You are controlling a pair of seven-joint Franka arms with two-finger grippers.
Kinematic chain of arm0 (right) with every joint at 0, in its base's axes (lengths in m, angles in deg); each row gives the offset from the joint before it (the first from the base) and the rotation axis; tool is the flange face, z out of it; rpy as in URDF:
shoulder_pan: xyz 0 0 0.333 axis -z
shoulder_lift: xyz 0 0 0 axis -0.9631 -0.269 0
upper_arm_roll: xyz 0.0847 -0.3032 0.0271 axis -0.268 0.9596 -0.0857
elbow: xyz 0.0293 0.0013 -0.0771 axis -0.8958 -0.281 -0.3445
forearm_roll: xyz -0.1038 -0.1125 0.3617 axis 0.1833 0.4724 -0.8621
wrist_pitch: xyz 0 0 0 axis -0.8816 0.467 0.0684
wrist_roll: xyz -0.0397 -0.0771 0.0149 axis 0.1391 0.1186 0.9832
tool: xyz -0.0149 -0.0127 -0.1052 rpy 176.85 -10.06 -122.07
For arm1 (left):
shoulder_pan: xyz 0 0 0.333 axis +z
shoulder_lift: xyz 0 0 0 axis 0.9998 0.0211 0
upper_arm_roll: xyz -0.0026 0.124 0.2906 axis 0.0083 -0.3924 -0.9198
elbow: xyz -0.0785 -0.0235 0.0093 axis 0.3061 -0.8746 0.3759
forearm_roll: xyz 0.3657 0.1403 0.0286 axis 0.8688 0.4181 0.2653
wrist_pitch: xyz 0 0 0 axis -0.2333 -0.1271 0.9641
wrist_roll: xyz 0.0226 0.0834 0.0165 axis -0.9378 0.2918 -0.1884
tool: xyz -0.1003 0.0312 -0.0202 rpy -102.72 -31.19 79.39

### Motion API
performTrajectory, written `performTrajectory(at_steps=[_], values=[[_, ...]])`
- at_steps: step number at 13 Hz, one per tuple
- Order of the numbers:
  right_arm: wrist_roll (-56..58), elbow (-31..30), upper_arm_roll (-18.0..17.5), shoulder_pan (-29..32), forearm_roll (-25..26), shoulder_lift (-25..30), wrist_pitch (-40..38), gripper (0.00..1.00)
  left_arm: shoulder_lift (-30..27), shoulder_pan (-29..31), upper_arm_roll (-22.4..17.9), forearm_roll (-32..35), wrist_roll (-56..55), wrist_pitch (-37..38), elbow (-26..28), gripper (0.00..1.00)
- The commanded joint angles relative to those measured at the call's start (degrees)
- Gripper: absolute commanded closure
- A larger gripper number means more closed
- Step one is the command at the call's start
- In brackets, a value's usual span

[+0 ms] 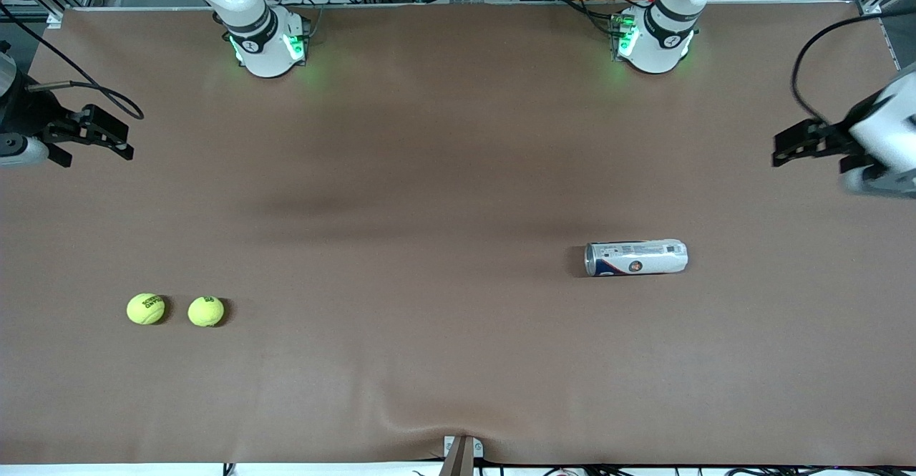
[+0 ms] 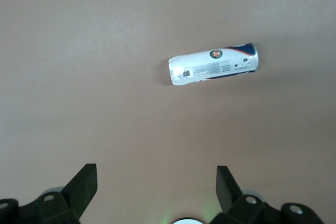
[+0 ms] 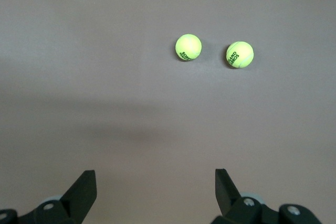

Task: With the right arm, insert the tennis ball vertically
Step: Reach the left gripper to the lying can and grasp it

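Step in hand: start of the task, nothing grasped yet. The right pincer [image 1: 107,136] hangs released over the bench [image 1: 458,361] at the right arm's end, fingers spread wide with nothing between them. The left pincer [image 1: 794,145] hangs over the left arm's end, likewise released and empty; that arm is moving toward the can.

Task's things: two tennis balls lie side by side on the bench, near each other but not touching, well apart from the right pincer and lower than it. Ball A [image 1: 146,308] sits more toward the right arm's end of the bench; ball B [image 1: 206,311] is just beside it, toward the can. The tube-shaped can [image 1: 636,258] lies on its side, not upright, well away from both balls and nearer the left pincer than the right one.

Next move, as I judge it: the left pincer must descend over the lying can and close around it. Since the can lies flat, a vertical insertion seems to need it stood upright first; which end is open I cannot tell.

Views compared: the right wrist view shows both balls ahead of the spread fingers [image 3: 81,190] but no can. The left wrist view shows only the can, with its printed label and barcode. Only the front view shows balls, can and both arms together.
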Motion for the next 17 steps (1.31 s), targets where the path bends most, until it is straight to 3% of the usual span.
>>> performTrajectory(at_steps=[1,5,8,12,17], values=[[-0.55,0.17,-0.14,-0.23,0.63,0.1,-0.6,0.0,4.32,-5.21,0.02,7.82,1.32,-0.41,-0.33,0.0],[-0.55,1.92,-0.06,0.12,0.63,-2.01,-0.42,0.0,14.78,-6.1,0.02,9.88,25.18,-7.25,-0.41,0.0],[0.06,3.76,-0.05,2.31,0.81,-4.72,0.28,0.0,19.0,-9.61,0.11,13.98,29.78,-10.68,-0.33,0.0],[0.33,9.74,-0.05,9.08,0.72,-15.35,3.35,0.0,23.66,-14.88,0.11,16.1,33.23,-13.77,-0.15,0.0],[3.84,9.66,-0.05,12.25,0.54,-24.67,15.29,0.0,29.82,-19.19,0.02,20.07,32.44,-15.09,-0.24,0.0]])
